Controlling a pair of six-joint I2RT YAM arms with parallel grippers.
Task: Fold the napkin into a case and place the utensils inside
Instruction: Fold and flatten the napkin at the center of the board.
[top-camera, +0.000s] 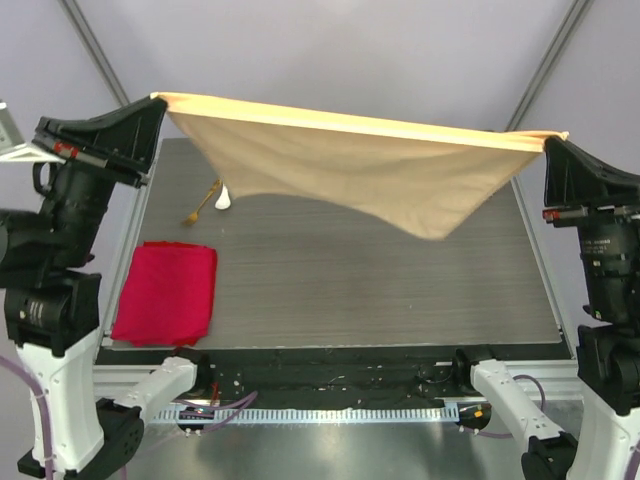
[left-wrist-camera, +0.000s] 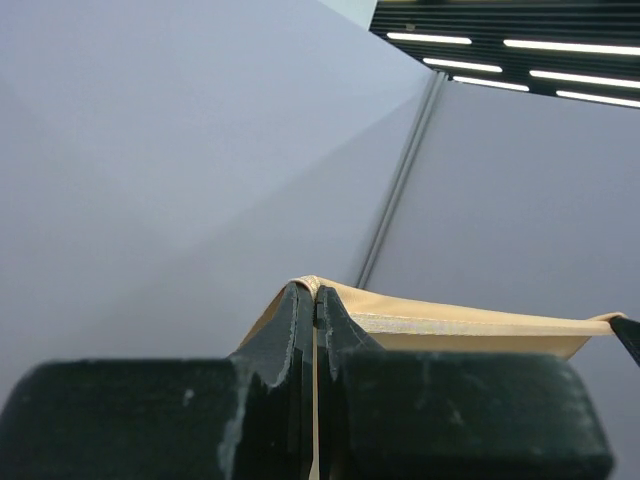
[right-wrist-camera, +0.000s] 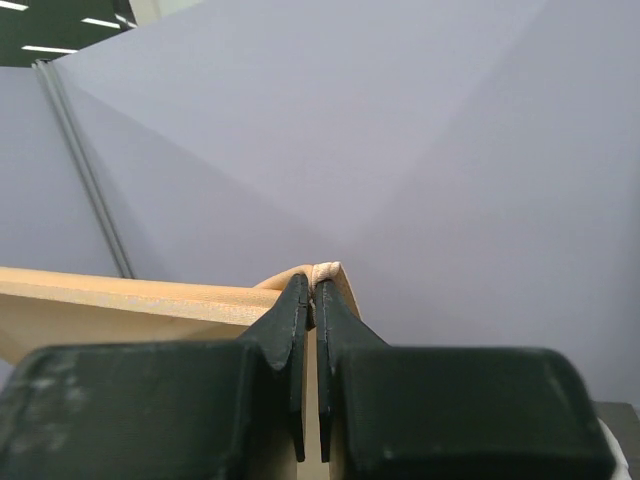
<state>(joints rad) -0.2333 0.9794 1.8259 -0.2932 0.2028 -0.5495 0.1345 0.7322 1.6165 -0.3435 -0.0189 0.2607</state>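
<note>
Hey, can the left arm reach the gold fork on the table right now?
Probably not yet: the left gripper is shut on a corner of the napkin, stretched in the air to the right gripper. The fork lies uncovered below, beside the spoon.

A robotics lab test cell — plain grey partition walls (top-camera: 330, 50) box in a dark table (top-camera: 400, 290) on a metal frame (top-camera: 330, 450), purple cables (top-camera: 238, 401) trail along its front, and strip lights (left-wrist-camera: 520, 45) line the dark ceiling beyond.

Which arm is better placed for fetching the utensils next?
Likely left: the gold fork and white spoon lie on its side, though left gripper and right gripper both hold the peach-orange cloth napkin.
</note>
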